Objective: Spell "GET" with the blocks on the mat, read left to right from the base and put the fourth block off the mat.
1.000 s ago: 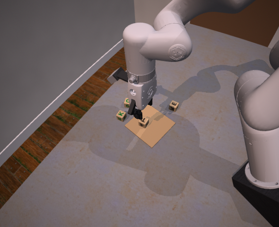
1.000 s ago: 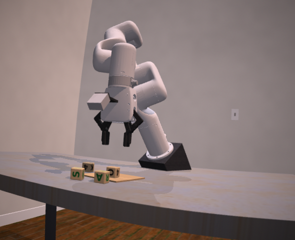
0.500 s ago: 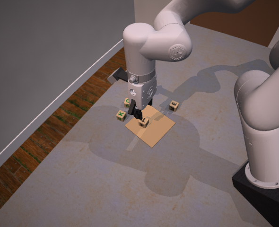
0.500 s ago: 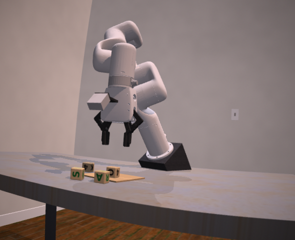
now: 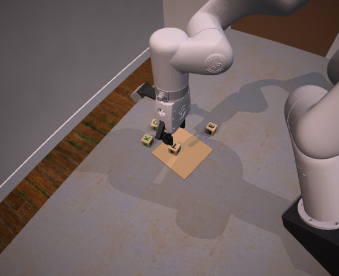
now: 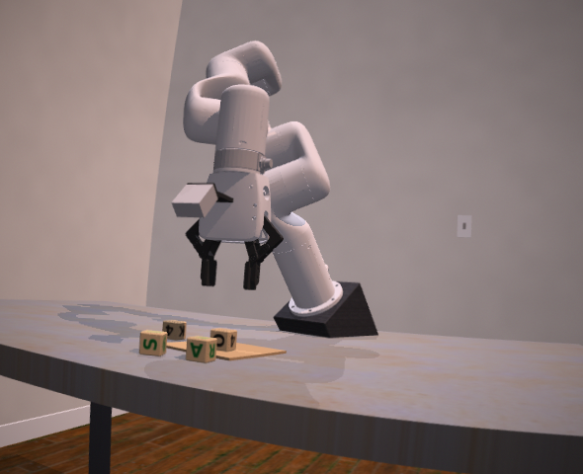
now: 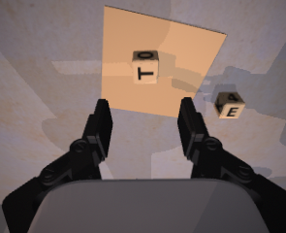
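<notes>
The gripper [image 6: 229,276] hangs above the table [image 5: 104,225], part-open with nothing between its fingers. The T block [image 5: 174,148] lies alone on the mat [image 5: 190,163] (toward the table's wall-side edge); the E block [image 5: 211,128], K block [image 5: 147,140] and half-hidden G block [image 5: 154,125] lie off it.

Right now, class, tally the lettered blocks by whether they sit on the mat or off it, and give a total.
On the mat: 1, the T block
Off the mat: 3, the K block, G block, E block
Total: 4
</notes>
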`<state>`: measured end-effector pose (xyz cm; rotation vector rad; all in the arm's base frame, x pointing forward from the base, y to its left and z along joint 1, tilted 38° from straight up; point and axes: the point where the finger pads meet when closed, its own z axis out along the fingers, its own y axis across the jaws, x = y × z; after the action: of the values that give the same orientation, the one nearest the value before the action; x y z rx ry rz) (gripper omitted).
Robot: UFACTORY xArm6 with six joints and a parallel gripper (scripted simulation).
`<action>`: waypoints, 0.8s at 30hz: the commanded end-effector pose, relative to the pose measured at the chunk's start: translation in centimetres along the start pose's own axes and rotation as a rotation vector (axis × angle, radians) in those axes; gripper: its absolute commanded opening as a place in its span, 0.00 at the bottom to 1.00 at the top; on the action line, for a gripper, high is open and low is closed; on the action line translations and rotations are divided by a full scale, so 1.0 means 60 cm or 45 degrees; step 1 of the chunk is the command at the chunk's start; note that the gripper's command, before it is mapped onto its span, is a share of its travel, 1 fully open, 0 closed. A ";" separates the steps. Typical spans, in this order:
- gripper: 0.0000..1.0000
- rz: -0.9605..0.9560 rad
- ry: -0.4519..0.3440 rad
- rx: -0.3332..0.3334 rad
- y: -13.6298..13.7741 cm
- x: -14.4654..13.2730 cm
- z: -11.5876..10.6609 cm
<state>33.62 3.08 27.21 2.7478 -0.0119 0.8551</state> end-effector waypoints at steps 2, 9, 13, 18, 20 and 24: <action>0.69 0.001 0.004 0.001 0.000 0.002 -0.001; 0.69 0.001 0.003 0.002 0.000 0.002 0.006; 0.69 0.001 0.003 0.002 0.000 0.002 0.009; 0.69 0.001 0.003 0.002 0.001 0.002 0.019; 0.69 0.001 0.003 0.002 0.001 0.002 0.023; 0.69 0.001 0.003 0.002 0.001 0.002 0.033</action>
<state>34.57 2.57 25.83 2.7485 -0.0114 0.8545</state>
